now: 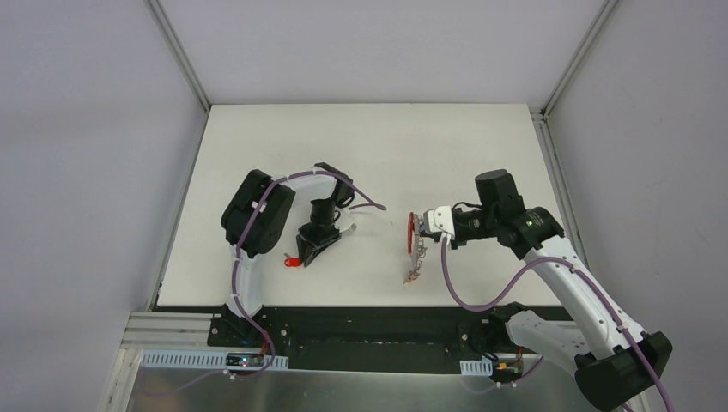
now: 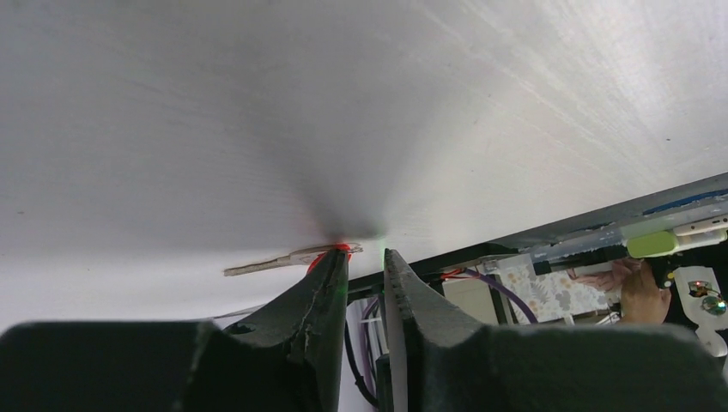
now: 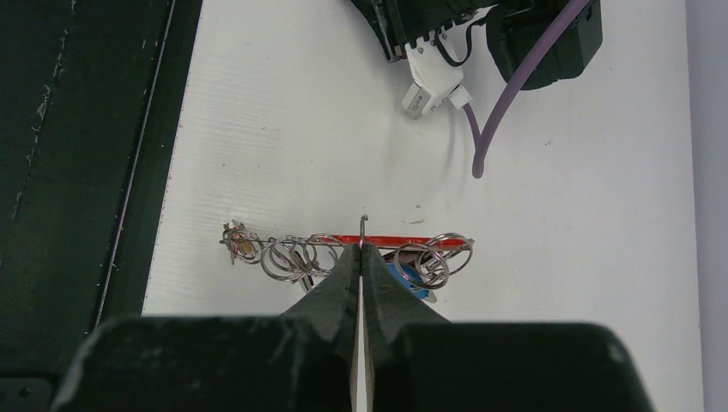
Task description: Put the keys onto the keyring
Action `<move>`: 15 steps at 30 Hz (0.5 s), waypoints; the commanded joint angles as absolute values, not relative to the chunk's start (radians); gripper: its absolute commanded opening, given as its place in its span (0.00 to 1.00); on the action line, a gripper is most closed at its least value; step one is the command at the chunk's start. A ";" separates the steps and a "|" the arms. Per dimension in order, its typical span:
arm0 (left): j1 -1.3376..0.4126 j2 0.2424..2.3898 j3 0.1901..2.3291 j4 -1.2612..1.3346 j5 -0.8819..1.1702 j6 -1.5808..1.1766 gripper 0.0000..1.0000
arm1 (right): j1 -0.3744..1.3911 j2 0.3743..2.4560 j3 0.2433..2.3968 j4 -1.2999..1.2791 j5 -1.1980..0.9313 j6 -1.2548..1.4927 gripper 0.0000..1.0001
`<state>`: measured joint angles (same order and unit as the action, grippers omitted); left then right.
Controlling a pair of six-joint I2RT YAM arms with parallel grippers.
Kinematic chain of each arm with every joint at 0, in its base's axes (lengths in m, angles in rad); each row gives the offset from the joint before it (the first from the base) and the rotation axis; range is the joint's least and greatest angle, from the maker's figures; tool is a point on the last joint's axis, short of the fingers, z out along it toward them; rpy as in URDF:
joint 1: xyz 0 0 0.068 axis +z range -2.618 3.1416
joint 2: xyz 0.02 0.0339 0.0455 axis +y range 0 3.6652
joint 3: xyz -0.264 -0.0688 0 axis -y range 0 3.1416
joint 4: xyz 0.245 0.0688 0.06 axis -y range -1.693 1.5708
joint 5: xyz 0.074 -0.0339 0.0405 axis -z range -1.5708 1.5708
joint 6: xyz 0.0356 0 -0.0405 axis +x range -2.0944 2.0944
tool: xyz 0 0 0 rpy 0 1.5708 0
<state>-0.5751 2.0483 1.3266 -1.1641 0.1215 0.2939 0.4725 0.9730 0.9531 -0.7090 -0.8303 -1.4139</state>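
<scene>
One keyring [image 3: 292, 256] between right fingers [image 3: 330, 287]

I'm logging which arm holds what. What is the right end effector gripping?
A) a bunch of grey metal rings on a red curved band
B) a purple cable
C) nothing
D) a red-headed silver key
A: the right wrist view shows the right end effector pinched shut on the bunch of grey metal rings on a red curved band.

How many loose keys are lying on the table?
1. The red-headed key lies on the table by the left gripper. More may be hidden among the rings of the keyring that the right gripper holds.
</scene>
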 commanded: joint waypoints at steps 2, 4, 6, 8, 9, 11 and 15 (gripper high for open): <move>-0.582 2.019 1.333 -1.187 0.115 0.289 0.21 | 0.467 0.956 0.956 -0.682 -0.873 -1.420 0.00; -0.592 2.007 1.327 -1.190 0.135 0.306 0.21 | 0.467 0.959 0.957 -0.681 -0.873 -1.420 0.00; -0.610 1.994 1.320 -1.190 0.157 0.327 0.21 | 0.467 0.960 0.957 -0.682 -0.871 -1.420 0.00; -0.630 1.982 1.318 -1.192 0.169 0.343 0.21 | 0.467 0.960 0.958 -0.682 -0.871 -1.420 0.00; -0.637 1.977 1.318 -1.195 0.181 0.352 0.21 | 0.467 0.960 0.959 -0.682 -0.870 -1.420 0.00; -0.645 1.961 1.318 -1.198 0.203 0.366 0.21 | 0.468 0.960 0.957 -0.682 -0.868 -1.419 0.00; -0.645 1.901 1.309 -1.197 0.218 0.381 0.24 | 0.468 0.960 0.956 -0.681 -0.869 -1.419 0.00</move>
<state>-0.6460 2.0014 1.3231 -1.1603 0.1829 0.3435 0.4725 0.9730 0.9531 -0.7090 -0.8299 -1.4139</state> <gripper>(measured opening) 0.221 0.006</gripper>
